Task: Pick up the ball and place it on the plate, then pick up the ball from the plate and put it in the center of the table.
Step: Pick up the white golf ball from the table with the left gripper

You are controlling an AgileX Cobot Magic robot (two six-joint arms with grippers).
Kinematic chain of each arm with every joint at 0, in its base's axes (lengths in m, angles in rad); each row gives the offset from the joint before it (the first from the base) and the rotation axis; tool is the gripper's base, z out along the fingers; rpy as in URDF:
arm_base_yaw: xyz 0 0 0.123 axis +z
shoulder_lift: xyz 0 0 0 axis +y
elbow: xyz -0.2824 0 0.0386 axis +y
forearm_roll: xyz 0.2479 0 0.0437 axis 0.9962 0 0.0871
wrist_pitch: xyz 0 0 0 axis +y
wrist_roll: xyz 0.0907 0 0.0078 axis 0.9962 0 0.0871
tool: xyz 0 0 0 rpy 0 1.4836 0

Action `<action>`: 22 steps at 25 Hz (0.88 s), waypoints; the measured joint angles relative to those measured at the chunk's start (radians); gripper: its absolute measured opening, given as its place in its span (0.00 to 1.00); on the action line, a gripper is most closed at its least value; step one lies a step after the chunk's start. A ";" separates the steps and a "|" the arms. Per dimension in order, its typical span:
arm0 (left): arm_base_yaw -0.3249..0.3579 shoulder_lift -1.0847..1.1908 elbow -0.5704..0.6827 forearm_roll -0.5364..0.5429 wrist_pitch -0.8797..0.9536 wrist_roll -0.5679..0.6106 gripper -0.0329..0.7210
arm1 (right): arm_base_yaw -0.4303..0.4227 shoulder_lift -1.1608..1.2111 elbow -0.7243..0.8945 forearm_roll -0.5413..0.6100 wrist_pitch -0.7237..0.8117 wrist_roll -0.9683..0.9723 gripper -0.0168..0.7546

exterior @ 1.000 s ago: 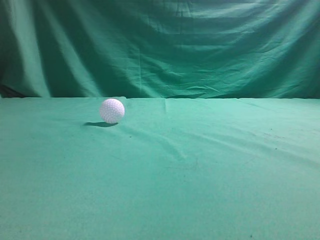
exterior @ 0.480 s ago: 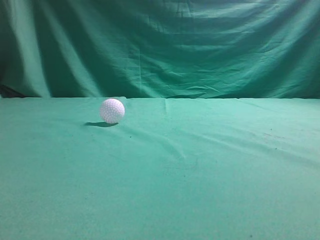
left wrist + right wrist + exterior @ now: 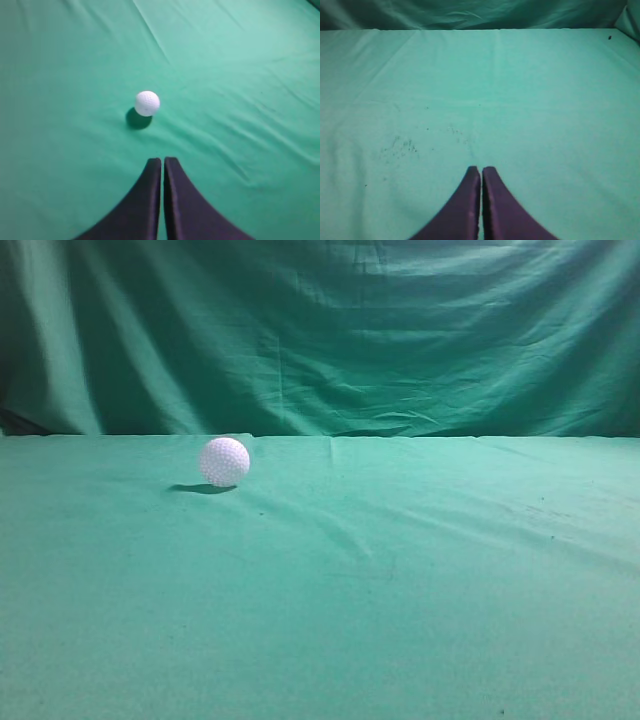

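the ball [image 3: 224,461] sits on the surface [image 3: 400,620], left of the middle in the exterior view and toward the far edge, close to where the green cloth meets the darker curtain backdrop [image 3: 330,330]. it is white and dimpled, and it throws a small dark shadow on the cloth to its left. nothing touches it.

in the left wrist view the ball [image 3: 147,103] lies ahead of the left pincer [image 3: 163,162], a little to the left of the line its tips point along, with bare cloth between them. the two dark fingers [image 3: 145,200] are pressed together with only a thin slit between them, so this pincer is clenched and grasps nothing. folds in the cloth [image 3: 260,90] run slantwise across the right part of that view.

the right wrist view shows the right pincer [image 3: 481,171] over plain green cloth [image 3: 545,100], its dark fingers [image 3: 502,215] likewise closed against each other and holding nothing. a scatter of small dark specks [image 3: 400,146] marks the cloth ahead of it and to the left. the backdrop [image 3: 470,15] shows along the top of that view.

neither arm shows in the exterior view.
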 joint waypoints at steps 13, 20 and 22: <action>-0.342 0.550 -0.319 0.484 -0.061 -0.314 0.04 | 0.000 0.000 0.000 0.000 0.000 0.000 0.02; -0.344 0.795 -0.528 0.553 0.033 -0.351 0.04 | 0.000 0.000 0.000 0.000 0.000 0.000 0.02; -0.344 0.853 -0.574 0.569 0.047 -0.351 0.04 | 0.000 0.000 0.000 0.000 0.000 0.000 0.02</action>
